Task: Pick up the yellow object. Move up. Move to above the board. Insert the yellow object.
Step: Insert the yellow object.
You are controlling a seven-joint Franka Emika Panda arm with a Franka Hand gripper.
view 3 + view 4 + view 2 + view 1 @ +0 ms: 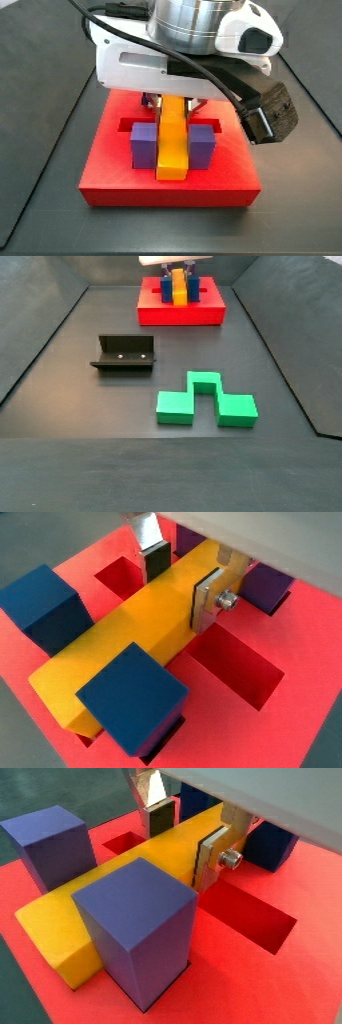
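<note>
The yellow object (120, 893) is a long yellow-orange bar lying flat on the board (267, 988), a red platform with rectangular recesses. It runs between upright blue and purple posts (134, 933), as both wrist views show (127, 632). My gripper (187, 843) straddles the bar's far half, one finger on each long side, pads against it (182, 587). In a side view the bar (171, 145) sits between two purple posts (142, 145) under the gripper (171, 102). The bar's far end is hidden by the hand.
The board (181, 314) stands at the far end of the dark floor. The fixture (123, 354) stands mid-floor to the left. A green notched block (205, 401) lies nearer the front. Open recesses (234, 672) lie beside the bar.
</note>
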